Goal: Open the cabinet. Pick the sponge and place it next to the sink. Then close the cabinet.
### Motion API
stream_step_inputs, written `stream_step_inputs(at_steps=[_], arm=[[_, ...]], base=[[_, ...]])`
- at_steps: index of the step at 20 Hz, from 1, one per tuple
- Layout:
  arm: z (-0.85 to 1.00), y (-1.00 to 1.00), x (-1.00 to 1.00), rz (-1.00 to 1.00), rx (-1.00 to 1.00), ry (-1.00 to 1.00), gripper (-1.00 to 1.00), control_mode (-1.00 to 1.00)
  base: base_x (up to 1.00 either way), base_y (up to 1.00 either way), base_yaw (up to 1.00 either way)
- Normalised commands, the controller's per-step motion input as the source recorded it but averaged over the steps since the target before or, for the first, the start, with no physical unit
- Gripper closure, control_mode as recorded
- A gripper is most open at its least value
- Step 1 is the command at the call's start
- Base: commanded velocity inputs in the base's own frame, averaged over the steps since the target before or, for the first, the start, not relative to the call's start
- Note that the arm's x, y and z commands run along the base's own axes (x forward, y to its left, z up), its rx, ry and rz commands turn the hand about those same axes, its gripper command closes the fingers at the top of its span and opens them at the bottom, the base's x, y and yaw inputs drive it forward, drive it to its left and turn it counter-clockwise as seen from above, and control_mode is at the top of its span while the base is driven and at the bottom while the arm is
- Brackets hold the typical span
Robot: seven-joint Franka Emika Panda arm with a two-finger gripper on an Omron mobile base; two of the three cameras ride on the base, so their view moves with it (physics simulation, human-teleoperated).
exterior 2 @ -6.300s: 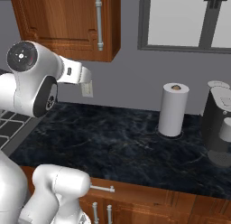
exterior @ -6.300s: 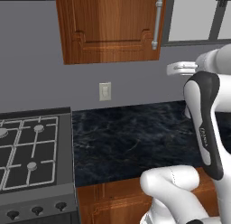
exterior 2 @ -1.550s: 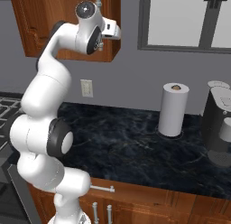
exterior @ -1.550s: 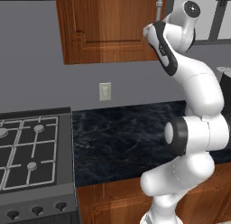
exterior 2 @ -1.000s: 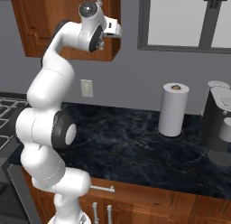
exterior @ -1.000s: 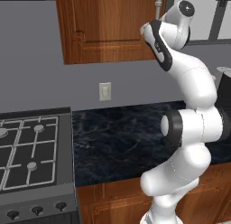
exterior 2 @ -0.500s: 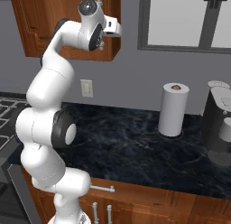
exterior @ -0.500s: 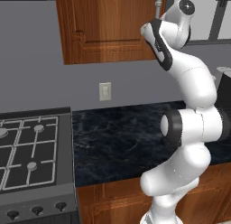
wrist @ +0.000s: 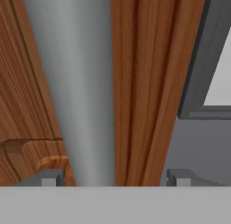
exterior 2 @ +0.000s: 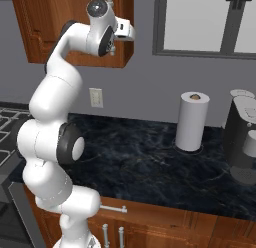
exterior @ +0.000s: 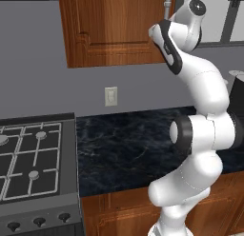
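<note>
The cabinet (exterior: 114,25) hangs on the wall with its reddish-brown door shut (exterior 2: 55,22). Its long silver bar handle (wrist: 76,83) runs up the hand view against the door's wood (wrist: 144,83). My gripper (wrist: 115,177) is raised to the door's right edge and straddles the handle. One dark fingertip (wrist: 49,177) stands on each side of the bar with a gap to it, so the gripper is open. In the left base view the handle's top (exterior: 167,4) pokes out above my wrist. The sponge is hidden. The sink is out of view.
A dark marble counter (exterior: 128,149) runs below, with a gas stove (exterior: 28,154) at its left. A paper towel roll (exterior 2: 192,121) and a coffee machine (exterior 2: 242,137) stand at the right, under a window (exterior 2: 210,22). A wall outlet (exterior: 111,95) sits beneath the cabinet.
The arm has risen from a low folded pose up to the cabinet handle. Over the last second it has stayed almost still at the handle.
</note>
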Motion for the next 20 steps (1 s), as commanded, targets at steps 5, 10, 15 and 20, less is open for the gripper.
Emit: stream_step_inputs(at_steps=[5,10,15,20], arm=[[0.00,0.00,0.00,0.00,0.00,0.00,1.00,-1.00],[0.00,0.00,-0.02,0.00,0.00,0.00,1.00,-1.00],[0.01,0.03,-0.37,0.00,0.00,-0.01,1.00,-1.00],[0.04,0.11,-0.43,0.00,0.00,0.00,1.00,-1.00]], base=[[0.00,0.00,0.00],[0.00,0.00,0.00],[0.00,0.00,0.00],[0.00,0.00,0.00]])
